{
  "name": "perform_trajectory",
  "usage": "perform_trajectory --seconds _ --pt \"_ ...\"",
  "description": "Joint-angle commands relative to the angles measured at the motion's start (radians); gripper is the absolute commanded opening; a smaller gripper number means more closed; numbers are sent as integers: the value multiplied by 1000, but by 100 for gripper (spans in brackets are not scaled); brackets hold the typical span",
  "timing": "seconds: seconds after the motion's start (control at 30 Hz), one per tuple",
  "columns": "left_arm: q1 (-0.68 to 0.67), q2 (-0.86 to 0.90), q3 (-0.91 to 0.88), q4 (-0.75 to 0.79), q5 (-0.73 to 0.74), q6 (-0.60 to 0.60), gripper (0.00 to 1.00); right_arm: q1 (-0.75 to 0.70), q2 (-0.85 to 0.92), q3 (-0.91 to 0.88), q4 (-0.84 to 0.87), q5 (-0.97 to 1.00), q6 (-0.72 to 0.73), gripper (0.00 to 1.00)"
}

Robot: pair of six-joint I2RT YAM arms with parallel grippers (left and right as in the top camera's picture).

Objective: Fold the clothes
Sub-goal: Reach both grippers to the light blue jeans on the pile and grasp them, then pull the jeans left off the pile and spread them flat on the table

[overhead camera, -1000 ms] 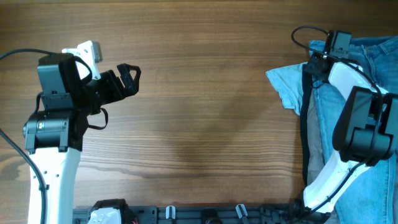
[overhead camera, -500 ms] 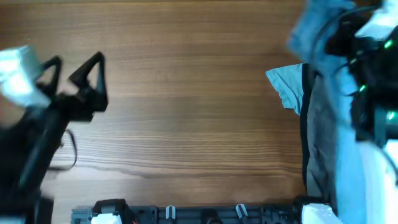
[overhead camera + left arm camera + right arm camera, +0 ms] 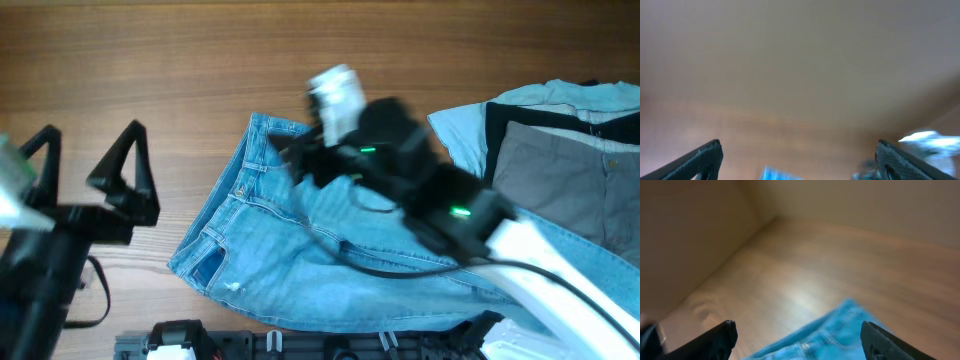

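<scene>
Looking down from the overhead first: the jeans (image 3: pixel 300 250) lie spread on the counter (image 3: pixel 200 60) just beside the grey trousers (image 3: pixel 560 170). The waistband is at the end farthest from those trousers, and the legs run back toward them under my right arm (image 3: pixel 440 200).

Denim like this is probably heavy-ish and floppy, grippy rather than slippery, and nothing fragile. Lifted from one point it'll likely sag and drag. I'd pinch the thick waistband corners or the hems, one per arm.

My right arm is a motion-smeared blob over the jeans, so from up here I can't tell what the right jaws are doing. The left jaws are spread wide and carry nothing. They sit well apart from the trousers, on the far side of the jeans.

Left wrist view: mostly blur. The fingers (image 3: pixel 700 160) are wide apart, and a blue sliver at the bottom edge is probably denim.

Right wrist view: the right jaws are spread too, fingers (image 3: pixel 715 340) out at the corners with nothing pinched between them. The waistband end of the jeans (image 3: pixel 835 335) sits just below.

The hems are cut off or buried, so I can't find them in any view.
</scene>
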Motion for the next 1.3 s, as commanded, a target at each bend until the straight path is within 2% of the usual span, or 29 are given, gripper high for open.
perform_trajectory --seconds 0.0,0.13,0.2,0.27,0.3,0.4,0.5,0.57,0.63,0.7,0.73,0.8,0.83,0.87,0.9,0.93,1.0,1.03,1.07,1.1,1.13,1.27 --pt "1 216 -6 -140 69 51 93 -134 -156 18 -71 79 29 84" --pt "-55 594 -6 -206 77 174 88 -239 -247 18 -181 79 105 84" --pt "-79 846 -6 -148 77 249 87 -244 -240 18 -233 83 124 84" --pt "-93 1038 -6 -51 89 254 88 -244 -226 18 -279 98 132 84" --pt "-102 1140 -6 14 130 307 89 -244 -216 18 -293 109 131 84" --pt "-119 1292 -6 130 165 386 90 -244 -191 18 -310 109 132 84" --pt "-145 1384 -6 192 182 436 83 -244 -142 18 -320 111 172 84" --pt "-153 1388 -6 219 182 436 71 -244 -118 18 -322 111 180 84" --pt "-161 1389 -6 227 182 436 45 -244 -108 18 -322 113 180 84" --pt "-163 1389 -16 225 182 436 8 -244 -108 18 -322 139 180 84" --pt "-163 1389 -16 222 182 436 4 -244 -108 18 -321 143 180 84" --pt "-162 1387 -14 222 166 435 4 -244 -109 18 -321 146 181 84" --pt "-153 1377 -6 218 99 414 4 -244 -111 18 -321 146 181 84" --pt "-120 1350 27 209 -76 300 4 -244 -114 18 -321 146 182 84" --pt "-54 1303 90 174 -148 262 4 -244 -116 18 -321 146 182 84" --pt "-10 1273 126 165 -128 262 4 -244 -118 18 -322 145 182 84" --pt "79 1215 159 165 154 279 7 -244 -117 18 -322 145 182 84" --pt "101 1212 159 132 282 305 19 -244 -117 18 -322 146 182 84" --pt "106 1224 155 74 315 359 21 -244 -117 18 -322 146 182 84" --pt "101 1241 139 38 286 384 33 -244 -117 18 -322 145 182 84" --pt "90 1258 107 29 282 384 41 -244 -117 18 -325 145 182 85" --pt "-8 1316 1 35 280 487 64 -244 -117 18 -351 145 182 85"
